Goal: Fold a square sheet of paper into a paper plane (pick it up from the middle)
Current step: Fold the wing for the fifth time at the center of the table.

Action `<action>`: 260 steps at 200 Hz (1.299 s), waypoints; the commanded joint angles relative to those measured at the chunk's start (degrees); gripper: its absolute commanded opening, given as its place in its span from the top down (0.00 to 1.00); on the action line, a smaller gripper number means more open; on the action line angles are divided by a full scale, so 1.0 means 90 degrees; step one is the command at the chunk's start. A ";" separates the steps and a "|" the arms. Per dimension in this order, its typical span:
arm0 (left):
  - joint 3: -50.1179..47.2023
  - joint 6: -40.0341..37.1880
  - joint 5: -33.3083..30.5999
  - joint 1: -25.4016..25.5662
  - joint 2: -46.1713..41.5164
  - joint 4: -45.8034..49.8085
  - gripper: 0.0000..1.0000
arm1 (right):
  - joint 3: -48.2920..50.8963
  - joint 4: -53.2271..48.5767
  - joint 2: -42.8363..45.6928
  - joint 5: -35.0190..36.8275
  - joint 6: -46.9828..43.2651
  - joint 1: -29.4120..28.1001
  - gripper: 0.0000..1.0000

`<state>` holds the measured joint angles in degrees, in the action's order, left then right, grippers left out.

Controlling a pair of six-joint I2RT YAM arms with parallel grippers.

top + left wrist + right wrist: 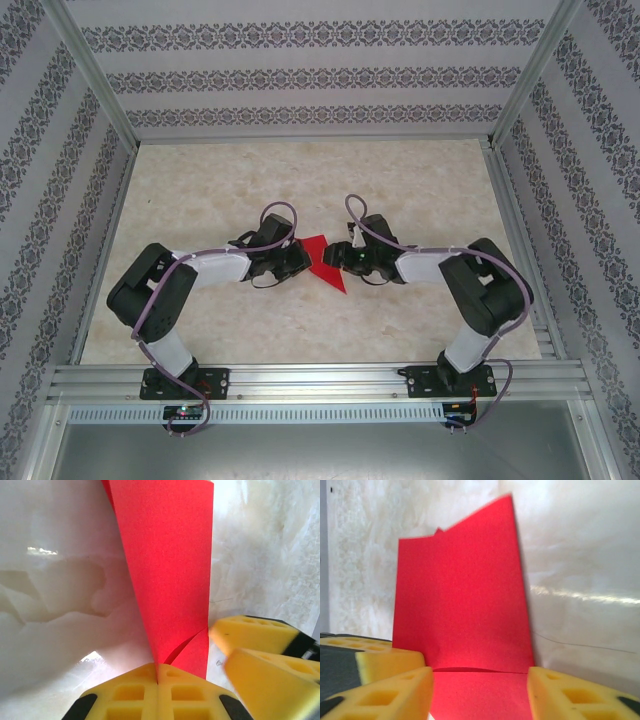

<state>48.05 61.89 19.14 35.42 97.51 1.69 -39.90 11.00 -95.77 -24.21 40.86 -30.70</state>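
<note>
Left gripper (158, 680) clamped; right gripper (480, 686) seemingly parted

Bright, even light, glare streaks on the glossy table (580, 596), soft shadows, blurred close foreground.

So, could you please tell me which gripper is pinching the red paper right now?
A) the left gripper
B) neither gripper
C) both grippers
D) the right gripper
A: in the left wrist view the left gripper is closed flat on the lower edge of the red paper. In the right wrist view the right gripper has its fingers standing apart, with the paper between them.
</note>
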 commanded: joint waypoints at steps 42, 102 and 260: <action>0.0408 0.0146 -0.0134 0.0138 -0.0221 0.0373 1.00 | 0.0841 -0.0396 0.2310 0.3007 -0.2493 -0.1147 0.42; 0.0688 -0.0160 -0.0040 0.0004 -0.0278 0.0890 1.00 | 0.1474 0.0267 0.2649 0.4010 -0.3946 -0.2092 0.37; 0.0910 -0.0158 -0.0012 -0.0048 -0.0356 0.1378 1.00 | 0.0812 0.2688 -0.0279 0.5934 -0.6116 -0.3083 0.53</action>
<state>54.76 61.60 19.18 35.64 96.38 11.86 -31.03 29.58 -95.90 26.06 -10.94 -57.78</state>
